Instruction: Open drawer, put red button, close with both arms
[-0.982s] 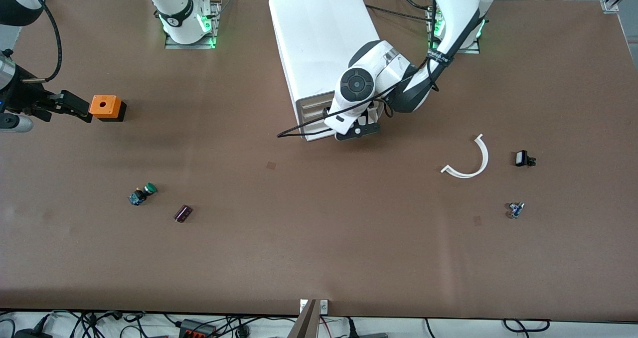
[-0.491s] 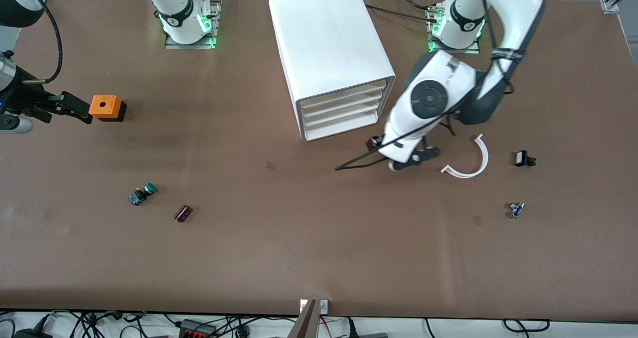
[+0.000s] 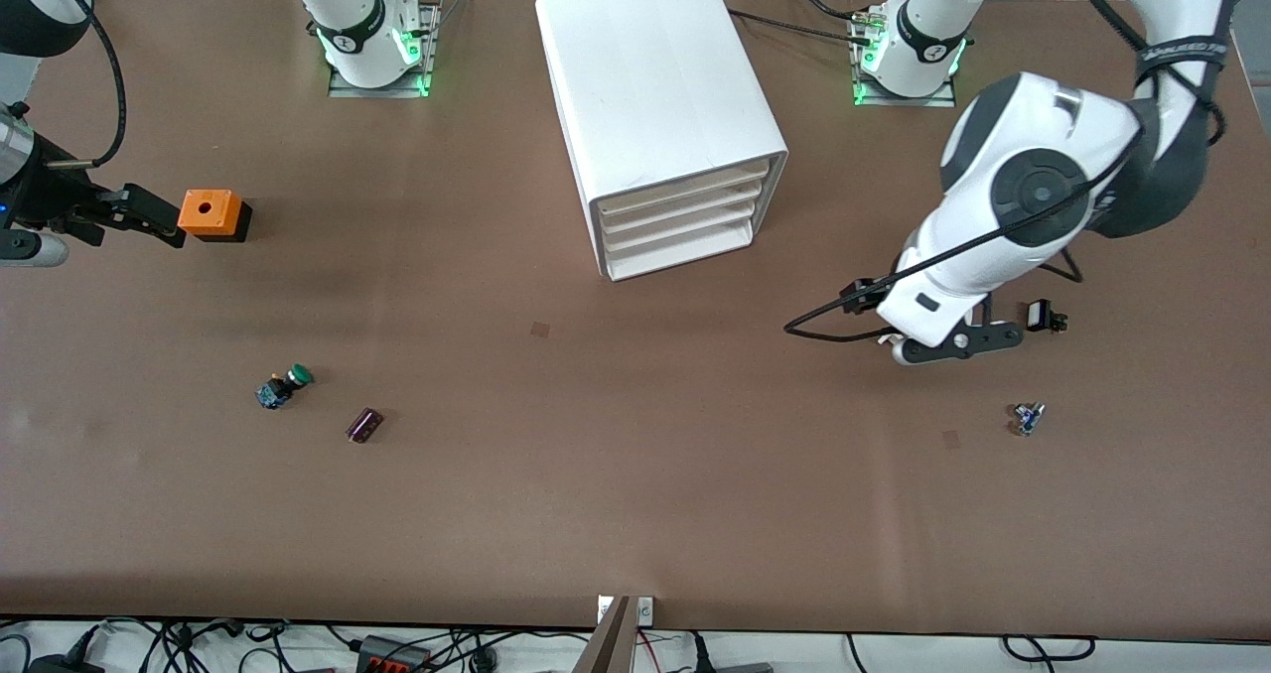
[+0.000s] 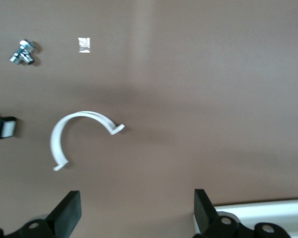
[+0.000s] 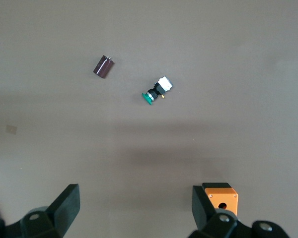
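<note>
Fingers (image 4: 68, 212) of the left gripper (image 3: 955, 343) hung spread and empty over the brown table (image 3: 635, 474), well apart from the shut uppermost white plastic tray-drawer (image 3: 685, 185) of the white box-shaped cabinet (image 3: 655, 67), judged light, slick and best hooked at its front lip, while the right gripper (image 3: 167, 222) waited, likewise agape and empty, beside the orange cube with a hole (image 3: 211, 212).

Orange cube (image 3: 210, 213), green button (image 3: 283, 386), dark cylinder (image 3: 364, 425), white arc (image 4: 77, 136).

White cabinet (image 3: 660, 107) on a brown table (image 3: 635, 474); orange cube (image 3: 211, 212); green-capped button (image 3: 284, 386); white curved strip (image 4: 74, 136).
</note>
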